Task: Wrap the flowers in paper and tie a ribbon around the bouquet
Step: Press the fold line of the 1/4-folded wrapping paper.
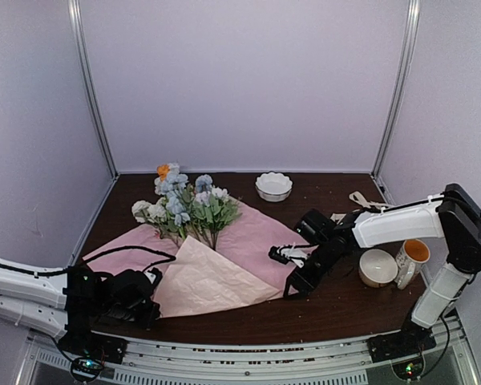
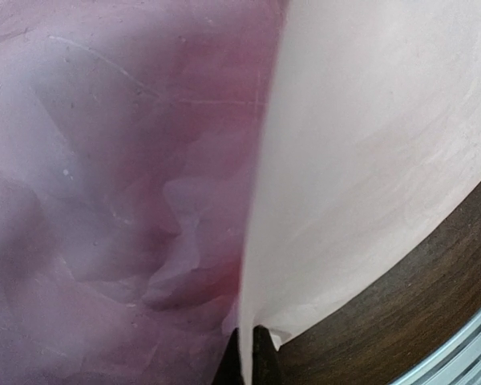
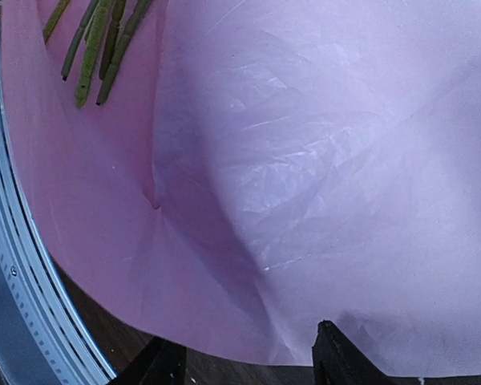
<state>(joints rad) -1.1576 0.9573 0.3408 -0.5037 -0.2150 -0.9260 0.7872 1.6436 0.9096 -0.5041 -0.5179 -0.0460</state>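
Observation:
The flowers (image 1: 184,204) lie on the far left part of the pink paper (image 1: 256,237), heads toward the back; their green stems (image 3: 96,40) show in the right wrist view. A paler flap of the paper (image 1: 208,281) is folded over the near part. My left gripper (image 1: 148,301) is at the paper's near left edge, and in its wrist view the left gripper (image 2: 252,361) is shut on the thin paper edge (image 2: 369,160). My right gripper (image 1: 293,282) sits at the paper's right corner. Seen from the wrist, the right gripper (image 3: 248,365) is open, with the paper (image 3: 305,160) just ahead of its fingertips. A cream strip, perhaps the ribbon (image 1: 361,198), lies behind the right arm.
A white scalloped dish (image 1: 273,186) stands at the back centre. A cream bowl (image 1: 377,267) and a mug (image 1: 411,261) sit at the right, close under the right arm. A metal rail (image 1: 248,353) runs along the table's near edge. White walls close in three sides.

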